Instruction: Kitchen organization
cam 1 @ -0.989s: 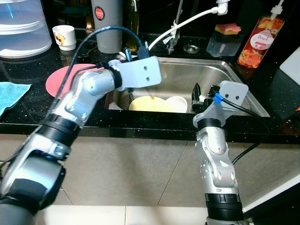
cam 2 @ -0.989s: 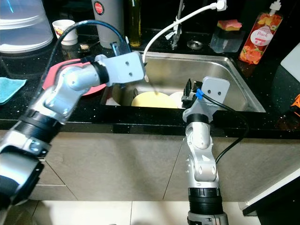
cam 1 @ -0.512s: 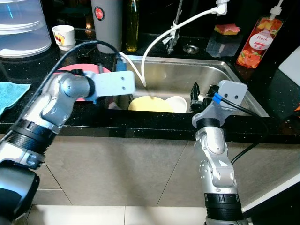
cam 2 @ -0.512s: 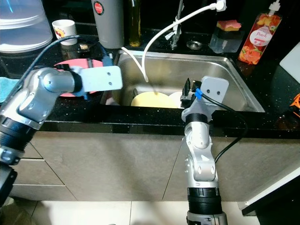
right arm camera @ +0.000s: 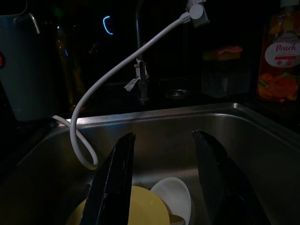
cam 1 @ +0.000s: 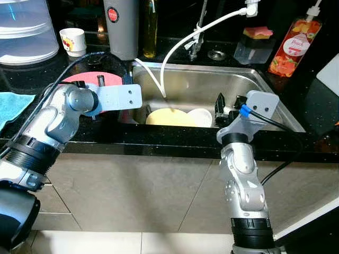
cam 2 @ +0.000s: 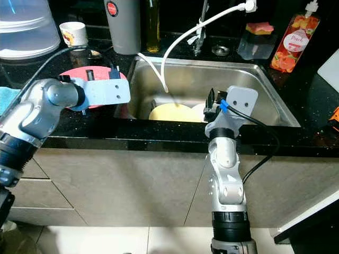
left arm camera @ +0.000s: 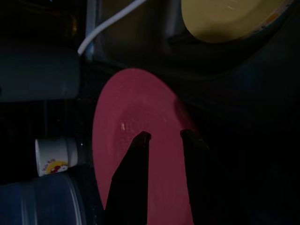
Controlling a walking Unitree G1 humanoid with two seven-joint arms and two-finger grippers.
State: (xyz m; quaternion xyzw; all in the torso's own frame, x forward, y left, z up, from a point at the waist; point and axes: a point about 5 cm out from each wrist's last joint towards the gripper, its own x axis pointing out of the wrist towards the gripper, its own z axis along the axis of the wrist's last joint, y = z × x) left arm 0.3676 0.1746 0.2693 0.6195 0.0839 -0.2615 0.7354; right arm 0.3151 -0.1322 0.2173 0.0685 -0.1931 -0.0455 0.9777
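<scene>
A pink plate (cam 1: 78,80) lies flat on the black counter, left of the steel sink (cam 1: 267,87). My left gripper (left arm camera: 164,135) hovers just over that plate, open, with nothing between its fingers. Inside the sink a yellow plate (cam 1: 167,117) lies beside a small white bowl (cam 1: 201,117). My right gripper (right arm camera: 161,137) is at the sink's front rim, pointing in over the dishes, open and empty.
A white hose (cam 1: 175,45) hangs from the faucet into the sink. On the counter stand a grey canister (cam 1: 121,29), a small cup (cam 1: 72,41), a clear plastic tub (cam 1: 24,29), a blue cloth (cam 1: 11,105), a peach soap bottle (cam 1: 288,50) and a sponge holder (cam 1: 254,43).
My left arm has come down from above the sink's left side and swung left; its gripper now sits over the pink plate. The right arm has stayed put.
</scene>
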